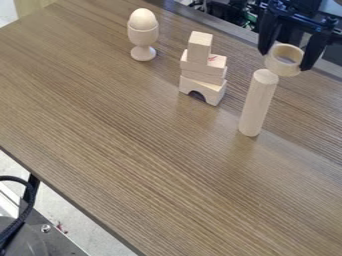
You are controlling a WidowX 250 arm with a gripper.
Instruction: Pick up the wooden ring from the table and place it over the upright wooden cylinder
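Observation:
At the upper right hangs the black gripper [287,56], shut on a light wooden ring [272,63] that sits between its two fingers. Just below and slightly left of the ring, a pale wooden cylinder [257,104] stands upright on the table. The ring's lower left edge overlaps the cylinder's top in the camera view; whether they touch I cannot tell. Left of the cylinder, a stack of wooden blocks [203,74] has an arched block at its base and a small upright block on top. Further left, a wooden egg [143,19] rests upright in a wooden egg cup [143,39].
The brown wooden table [127,150] runs diagonally across the view. Its front edge slopes down from the left. Dark equipment and cables lie beyond the back edge at the upper right. A black cable [25,212] curves beside a metal surface at the lower left.

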